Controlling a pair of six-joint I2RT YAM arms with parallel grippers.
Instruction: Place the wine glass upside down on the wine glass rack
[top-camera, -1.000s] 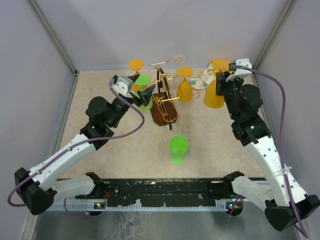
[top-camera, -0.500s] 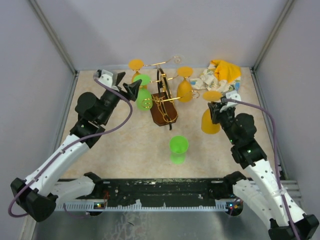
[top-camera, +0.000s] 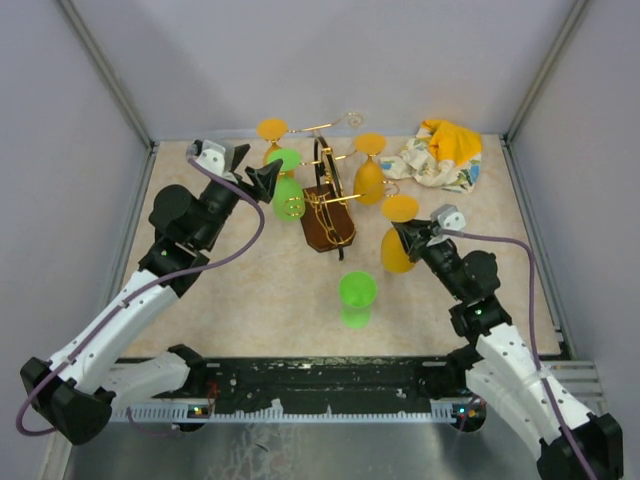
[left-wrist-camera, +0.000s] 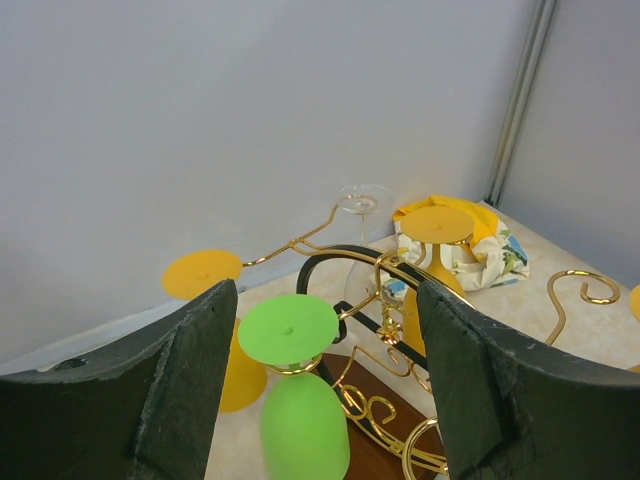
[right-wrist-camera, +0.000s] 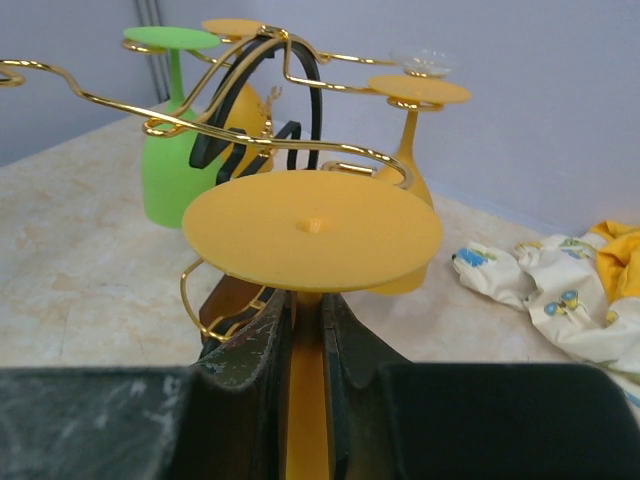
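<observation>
Orange wine glass (top-camera: 397, 252), stem pinched in right jaws; left jaws spread wide.

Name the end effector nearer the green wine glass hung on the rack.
Left end effector: beside the hanging green wine glass; right end effector: across the gold wire rack.

The wine glass rack (top-camera: 322, 190) is seen as polished gold metal wire, its base (top-camera: 328, 232) as dark, faintly glossy wood. The orange wine glass (right-wrist-camera: 312, 228) and the green wine glass (top-camera: 356, 297) at 6 o'clock of the rack are seen as opaque matt plastic. At 1 o'clock a printed cloth (top-camera: 432, 165) is seen soft and crumpled. The table (top-camera: 250, 290) is finished in speckled, stone-like matt.
</observation>
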